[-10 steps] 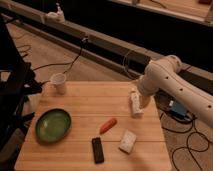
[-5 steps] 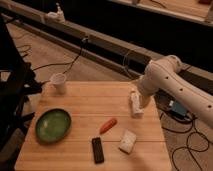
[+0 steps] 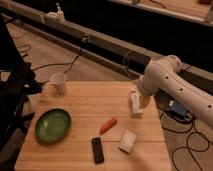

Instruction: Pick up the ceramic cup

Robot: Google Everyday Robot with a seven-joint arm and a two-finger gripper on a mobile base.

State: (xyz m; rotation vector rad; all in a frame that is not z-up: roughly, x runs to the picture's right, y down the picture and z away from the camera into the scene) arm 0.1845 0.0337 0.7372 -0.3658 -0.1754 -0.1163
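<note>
Ceramic cup (image 3: 59, 83): I log it upright at the table's (image 3: 82, 107) far-left corner. Gripper (image 3: 135, 110): low over the right side, well apart; aperture I cannot tell.

Wooden table (image 3: 85, 106) on carpeted floor (image 3: 47, 50) strewn with cables (image 3: 75, 56).

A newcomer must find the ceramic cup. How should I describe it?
On the light wooden table, look at the far left corner in view, beyond the round green bowl. There stands the small white ceramic cup, round and upright, unlike the flat white rectangular block near the front; the gripper hangs at the right side.
</note>
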